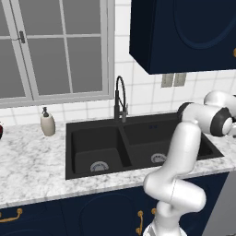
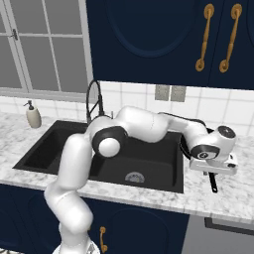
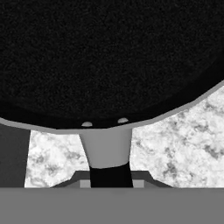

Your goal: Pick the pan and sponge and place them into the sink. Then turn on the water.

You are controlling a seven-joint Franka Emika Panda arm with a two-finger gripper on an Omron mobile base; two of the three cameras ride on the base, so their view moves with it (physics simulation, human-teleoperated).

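Right of the sink (image 2: 49, 149), on the marble worktop (image 2: 223, 196), the pan (image 3: 109, 57) lies flat with its handle (image 2: 213, 182) pointing toward the near edge. The hand (image 2: 214, 158) sits low over that handle, and the hand view looks straight along it to the black bowl, which takes up most of that view.

The risks, as I judge them, come from gripping a long handle well out from the heavy bowl. On lifting, the bowl could sag and swivel between the fingers (image 3: 78, 178), or slip free and drop on the worktop. Carrying it left, the drooping rim could clip the sink's right edge before it clears into the right basin. A fast swing would make both worse. The elbow also passes close in front of the faucet (image 1: 120, 99), so a wide arc could knock it.

Those fingers are drawn in narrow and appear clamped on the handle, one at each side of it; their tips are mostly hidden low in the hand view, so how firmly they bite I cannot tell.
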